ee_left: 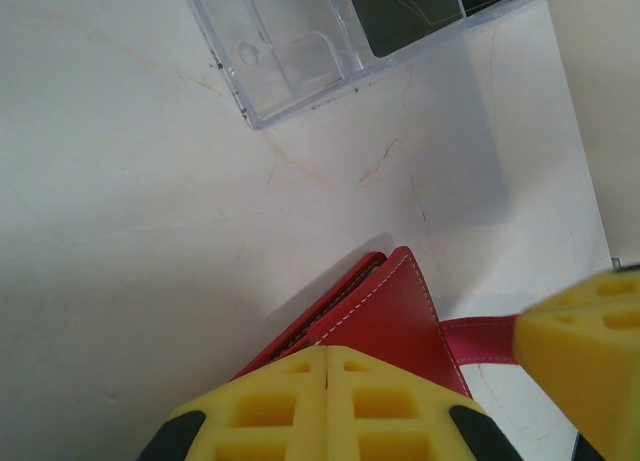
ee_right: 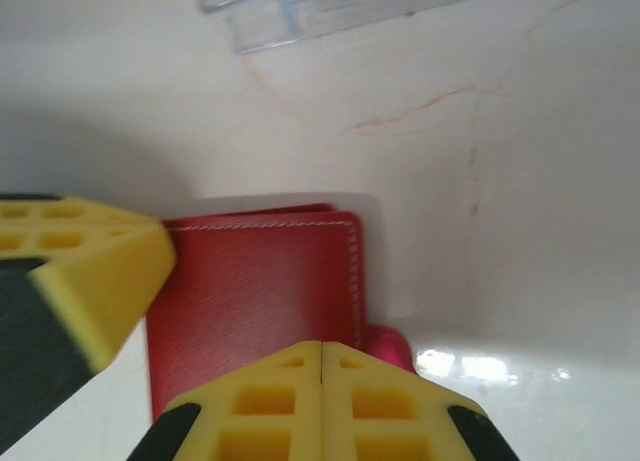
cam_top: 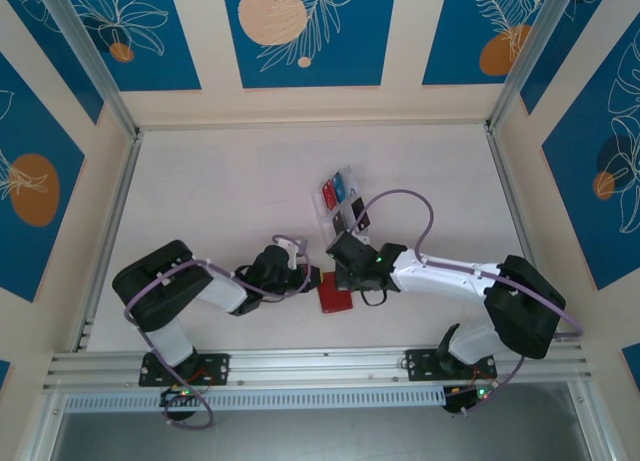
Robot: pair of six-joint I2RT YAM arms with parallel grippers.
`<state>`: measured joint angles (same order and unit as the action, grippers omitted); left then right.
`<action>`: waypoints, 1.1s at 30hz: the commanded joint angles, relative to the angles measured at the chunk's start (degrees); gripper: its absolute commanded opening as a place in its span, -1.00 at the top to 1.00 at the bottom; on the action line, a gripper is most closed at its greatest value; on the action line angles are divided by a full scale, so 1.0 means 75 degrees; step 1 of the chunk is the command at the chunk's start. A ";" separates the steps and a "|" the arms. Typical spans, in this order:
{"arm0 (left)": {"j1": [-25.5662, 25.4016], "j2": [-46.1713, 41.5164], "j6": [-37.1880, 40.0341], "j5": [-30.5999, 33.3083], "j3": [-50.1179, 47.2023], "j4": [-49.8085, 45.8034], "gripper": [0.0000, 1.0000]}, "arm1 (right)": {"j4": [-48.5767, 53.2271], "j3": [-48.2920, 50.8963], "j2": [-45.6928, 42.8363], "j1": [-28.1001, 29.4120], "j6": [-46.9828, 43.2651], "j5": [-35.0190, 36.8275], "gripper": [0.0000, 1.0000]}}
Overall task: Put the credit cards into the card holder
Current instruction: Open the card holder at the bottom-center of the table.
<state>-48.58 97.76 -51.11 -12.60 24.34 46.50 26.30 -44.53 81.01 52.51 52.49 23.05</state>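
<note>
**Near the Front Edge, Two Closed Claws Meet at the Card Holder**

Across the pale table (cam_top: 220, 201), the left arm (cam_top: 170, 281) and the right arm (cam_top: 450, 274) bend inward from their bases until their tips nearly meet. Just beyond those tips lies the clear tray (cam_top: 347, 207). In front of it, near the middle of the table's front half, sits the red card holder (cam_top: 335, 298), its top cover raised a little at one corner in the left wrist view.

The left gripper (ee_left: 326, 353) has its fingers pressed together at that corner. The right gripper (ee_right: 321, 346) is pressed together too, over the holder's right edge (whether either pinches the leather, I cannot tell).

The credit cards (cam_top: 340, 221) sit in the tray's compartments: a red card (cam_top: 328, 193) and a blue card (cam_top: 341, 188) at the far end, two black ones nearer. A snap tab (ee_left: 480, 339) sticks out from the holder toward the right gripper.
</note>
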 commanded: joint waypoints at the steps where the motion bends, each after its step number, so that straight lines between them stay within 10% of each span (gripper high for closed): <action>1: -0.0168 0.0349 0.0006 0.0121 -0.0268 -0.0728 1.00 | -0.0105 0.0370 -0.0067 -0.0343 0.0065 -0.0261 0.99; 14: -0.0179 0.0457 -0.0005 0.0082 -0.0327 -0.0585 1.00 | -0.0713 0.0563 0.0829 -0.0531 0.0003 -0.1011 0.90; 33: -0.0309 0.0111 0.0043 0.0086 -0.0332 -0.0957 0.74 | -0.2600 0.1519 -0.0032 -0.1118 -0.0179 -0.3120 0.19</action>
<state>-49.28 98.37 -50.78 -11.73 23.77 48.66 8.40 -33.98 81.21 44.42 51.13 4.16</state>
